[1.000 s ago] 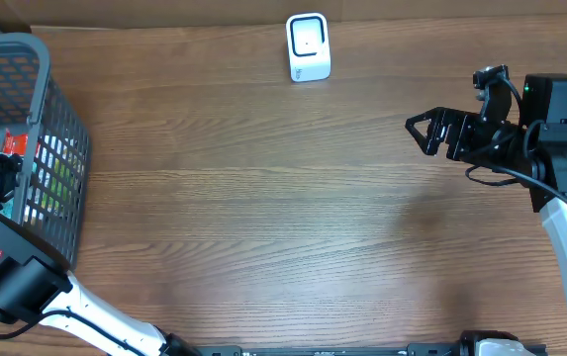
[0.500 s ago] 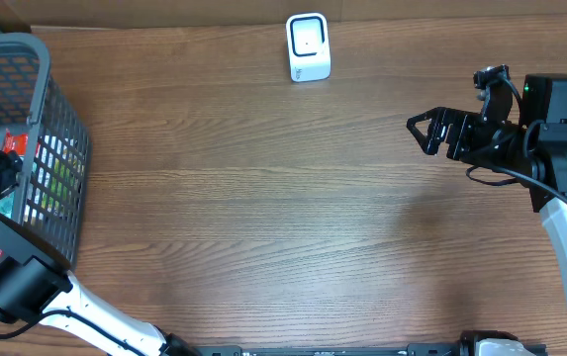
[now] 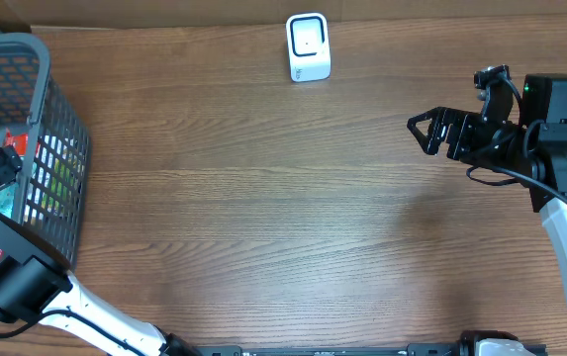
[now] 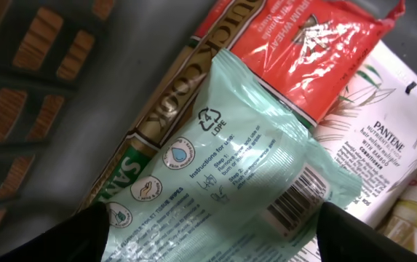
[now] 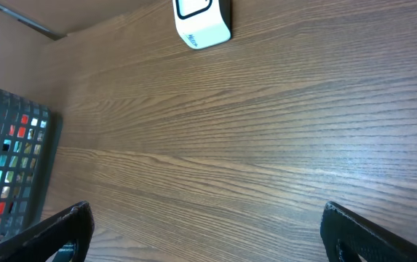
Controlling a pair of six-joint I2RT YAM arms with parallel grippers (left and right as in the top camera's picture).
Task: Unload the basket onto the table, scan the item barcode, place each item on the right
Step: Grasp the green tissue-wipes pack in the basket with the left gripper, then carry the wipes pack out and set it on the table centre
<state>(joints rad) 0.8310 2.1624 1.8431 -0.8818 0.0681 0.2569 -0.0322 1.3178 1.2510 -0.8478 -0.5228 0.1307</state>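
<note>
Wood-grain table (image 3: pixel 263 208), grey basket (image 3: pixel 60 129) at left — left claw (image 4: pixel 215 229), right claw (image 3: pixel 420 133) both released

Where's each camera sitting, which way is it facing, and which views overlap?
Overhead: fixed above the brown wooden table, looking straight down; shows the left arm over the grey plastic mesh basket, right pincer open at right.
Left wrist: inside the basket, looking down at a mint-green wipes pack, barcode visible; the left pincer shows as two fingertips at the bottom corners.
Right wrist: above the table, facing the small white box scanner and basket; own fingertips at bottom corners.
Shared: overhead and right wrist both show scanner, basket, table.
</note>
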